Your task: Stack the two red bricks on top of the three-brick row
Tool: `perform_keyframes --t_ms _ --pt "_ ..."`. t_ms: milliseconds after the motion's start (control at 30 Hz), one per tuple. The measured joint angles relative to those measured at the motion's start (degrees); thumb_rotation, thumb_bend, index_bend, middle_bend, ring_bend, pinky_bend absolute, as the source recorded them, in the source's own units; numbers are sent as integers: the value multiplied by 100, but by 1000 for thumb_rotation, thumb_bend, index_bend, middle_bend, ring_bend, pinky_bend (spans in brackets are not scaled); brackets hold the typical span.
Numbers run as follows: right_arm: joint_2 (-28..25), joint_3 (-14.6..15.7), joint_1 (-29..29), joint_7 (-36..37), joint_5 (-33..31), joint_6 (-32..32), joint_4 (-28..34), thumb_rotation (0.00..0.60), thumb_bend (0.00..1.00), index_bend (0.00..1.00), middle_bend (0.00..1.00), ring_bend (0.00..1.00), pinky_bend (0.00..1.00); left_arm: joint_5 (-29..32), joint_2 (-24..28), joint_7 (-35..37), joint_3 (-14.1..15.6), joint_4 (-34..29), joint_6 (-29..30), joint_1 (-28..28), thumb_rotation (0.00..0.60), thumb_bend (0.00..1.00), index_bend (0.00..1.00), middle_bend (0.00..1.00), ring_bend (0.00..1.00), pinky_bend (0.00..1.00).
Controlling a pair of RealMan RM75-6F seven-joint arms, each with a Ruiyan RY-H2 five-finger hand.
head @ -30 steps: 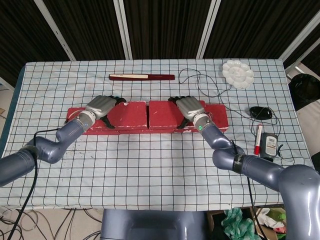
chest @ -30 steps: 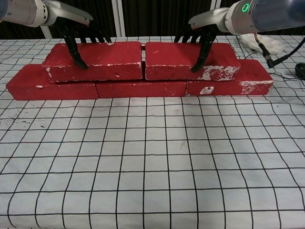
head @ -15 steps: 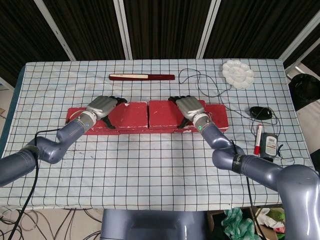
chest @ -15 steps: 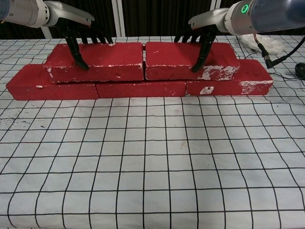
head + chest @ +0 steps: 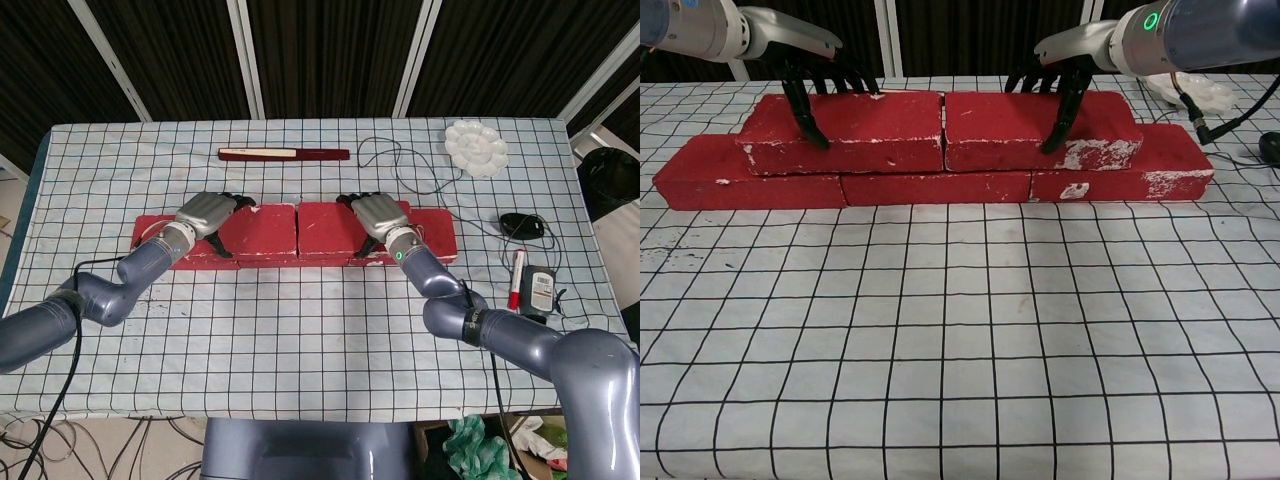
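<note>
- Each robot hand, left (image 5: 800, 70) and right (image 5: 1065, 65), grips its upper brick, left (image 5: 845, 128) and right (image 5: 1035, 125).
- I butt both together, centred on the bottom row (image 5: 935, 185), before opening fingers.

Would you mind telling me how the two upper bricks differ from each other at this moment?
The left upper brick is gripped by the left hand; the right upper brick by the right hand. The right one shows a larger white scuff on its front face. Both are red and lie flat, end to end, on the bottom row.
</note>
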State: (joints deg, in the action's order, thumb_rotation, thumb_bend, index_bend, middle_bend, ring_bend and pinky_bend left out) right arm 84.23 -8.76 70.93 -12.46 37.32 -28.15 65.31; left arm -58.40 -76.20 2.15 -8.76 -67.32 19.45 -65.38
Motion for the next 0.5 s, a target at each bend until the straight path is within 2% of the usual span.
perform_keyframes --t_ms 500 --pt "21 3 22 69 28 41 -16 600 121 137 214 203 211 6 -76 34 28 94 16 -49 600 179 179 235 124 249"
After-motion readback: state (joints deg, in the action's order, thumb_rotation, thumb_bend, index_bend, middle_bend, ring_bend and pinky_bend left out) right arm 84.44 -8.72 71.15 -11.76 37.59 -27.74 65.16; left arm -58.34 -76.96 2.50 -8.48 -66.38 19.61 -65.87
